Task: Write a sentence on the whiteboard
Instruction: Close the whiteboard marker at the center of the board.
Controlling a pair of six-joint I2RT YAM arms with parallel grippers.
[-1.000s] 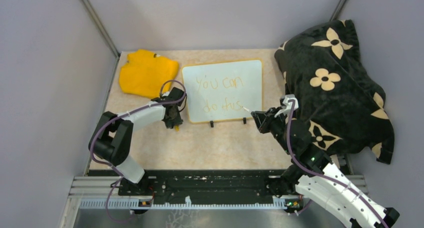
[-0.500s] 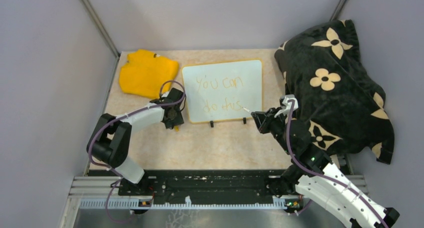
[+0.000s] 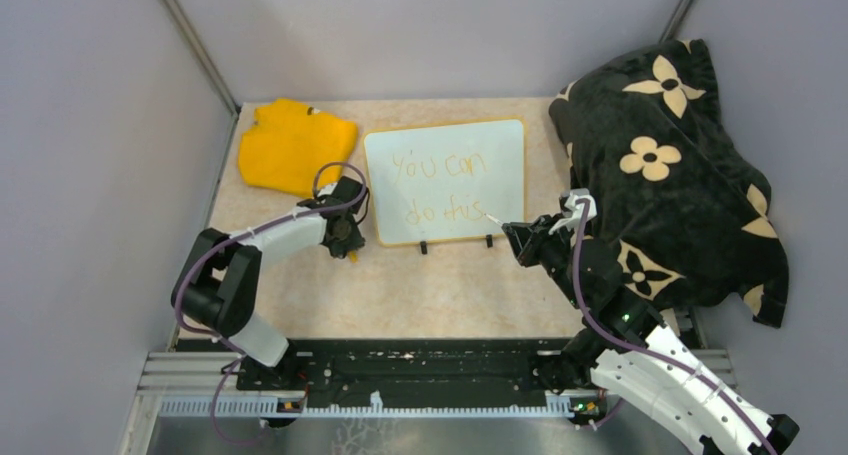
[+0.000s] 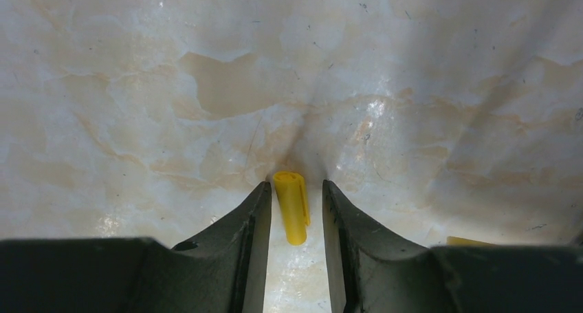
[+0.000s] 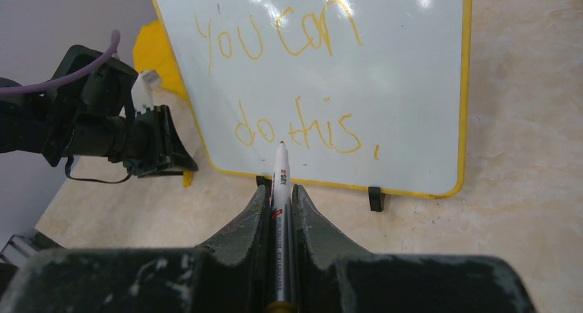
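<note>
- Whiteboard (image 3: 500, 150) sits at the far middle of the table (image 3: 440, 285), between a yellow cloth (image 3: 295, 145) and a black flowered blanket (image 3: 670, 165).
- The sentence (image 3: 438, 188), "you can do this", fills two lines.
- Right gripper (image 5: 280, 189): fingers clamped on a marker (image 5: 281, 172), tip over the board's near edge. I cannot tell if it touches.
- Left gripper (image 4: 295, 186): I see the fingers apart, straddling a yellow cap (image 4: 292, 213) lying on the table.

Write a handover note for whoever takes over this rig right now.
Left hand: open, fingers straddling the yellow cap on the table, not gripping.
Right hand: shut on the marker, tip pointing at the whiteboard by "this".
Done: the sentence "you can do this" is written.
Left: probably capping the marker and setting it down.
</note>
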